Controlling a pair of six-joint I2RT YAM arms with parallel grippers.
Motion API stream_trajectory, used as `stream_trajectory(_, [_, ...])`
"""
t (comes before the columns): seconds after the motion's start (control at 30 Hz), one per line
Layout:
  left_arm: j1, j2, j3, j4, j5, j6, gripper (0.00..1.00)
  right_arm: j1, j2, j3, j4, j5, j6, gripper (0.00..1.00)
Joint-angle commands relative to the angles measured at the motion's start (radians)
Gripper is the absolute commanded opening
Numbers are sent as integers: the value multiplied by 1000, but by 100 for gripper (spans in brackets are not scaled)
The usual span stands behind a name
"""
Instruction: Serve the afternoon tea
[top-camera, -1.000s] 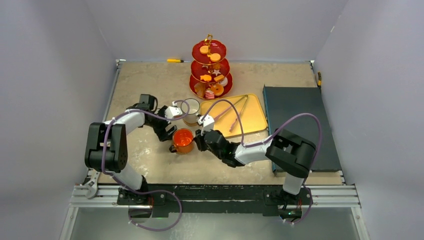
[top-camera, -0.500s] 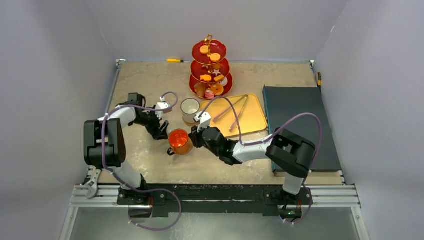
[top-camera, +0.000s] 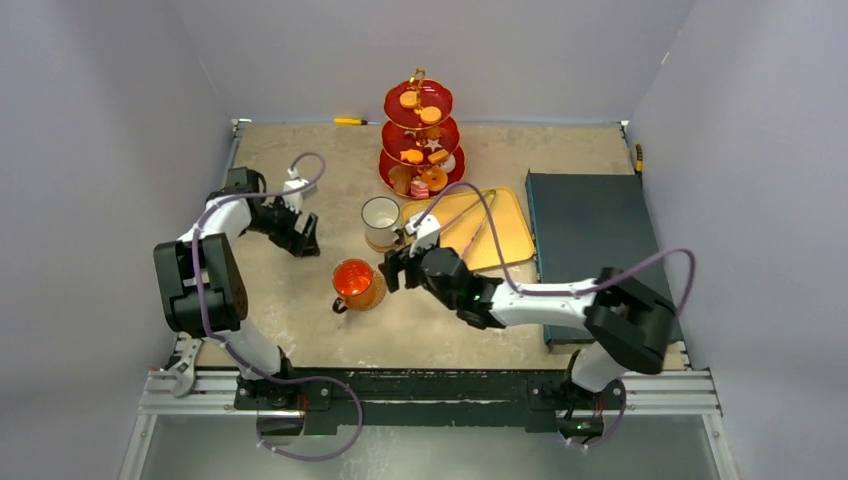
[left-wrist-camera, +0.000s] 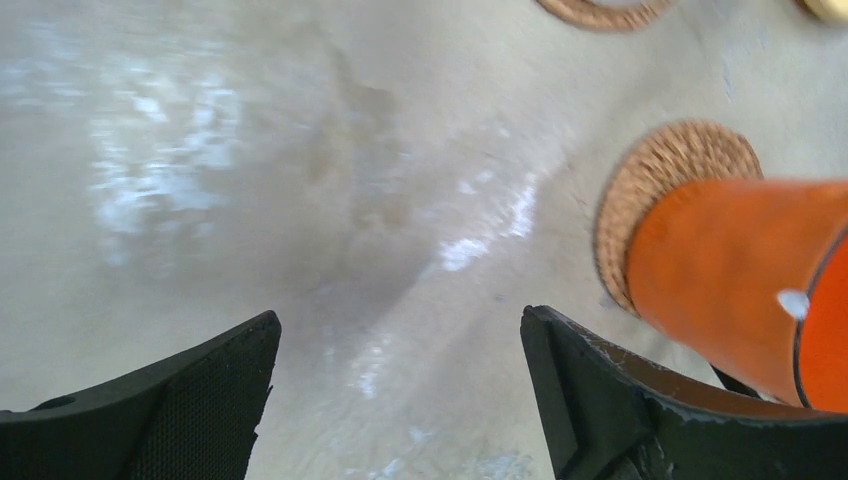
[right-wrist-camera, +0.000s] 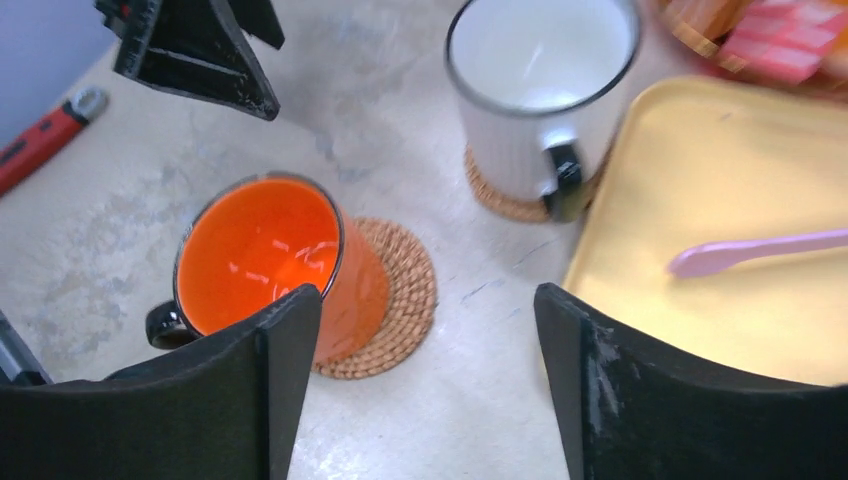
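Orange in colour, the mug (top-camera: 358, 283) stood free in the top view. My left end effector (top-camera: 303, 238) had drawn back to the left and was now well apart from it. My right end effector (top-camera: 394, 270) had also come away and sat just beside the mug, toward the yellow tray (top-camera: 500, 245). I judged this mug as served, like the white mug (top-camera: 380, 220) near the red three-tier stand (top-camera: 446, 100) that carried the pastries (top-camera: 415, 157). The counter (top-camera: 290, 160) was beige and mottled, with pale grey walls around it and a dark box (top-camera: 590, 250) on its right side.

From the left wrist, my fingers were spread wide with only bare counter between them. The orange mug stood at the right on a woven coaster (left-wrist-camera: 670, 160).

From the right wrist, my fingers were also released and held nothing. Each mug rested on its own coaster, and a pink utensil (right-wrist-camera: 760, 250) lay on the tray.
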Motion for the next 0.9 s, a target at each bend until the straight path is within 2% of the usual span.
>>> stream_trajectory(0.0, [25,-12,93,93,-97,-228,91,-78,-170,-34,-91,93,-10,89])
stream_trajectory(0.07, [35,-11,104,175,-158,-317,91,-169,-228,-50,-125,81,3,98])
stream_trajectory(0.13, [38,-1,118,253,-231,-388,98,-276,-270,-57,-151,83,-2,98])
stream_trajectory(0.2, [38,18,126,337,-319,-463,99,-385,-296,-58,-173,90,1,98])
stream_trajectory(0.33, [38,46,100,510,-359,-553,99,-621,-320,-85,-144,103,23,98])
stream_trajectory(0.43, [39,32,12,666,-367,-614,99,-753,-305,-131,-69,127,31,98])
stream_trajectory(0.57, [38,-2,-131,870,-348,-642,99,-824,-243,-206,71,235,-87,98])
stream_trajectory(0.7, [38,-35,-289,1075,-312,-690,99,-876,-165,-201,68,307,-119,98])
stream_trajectory(0.87, [29,-51,-499,1411,-253,-766,99,-914,-149,-337,328,292,-145,98])
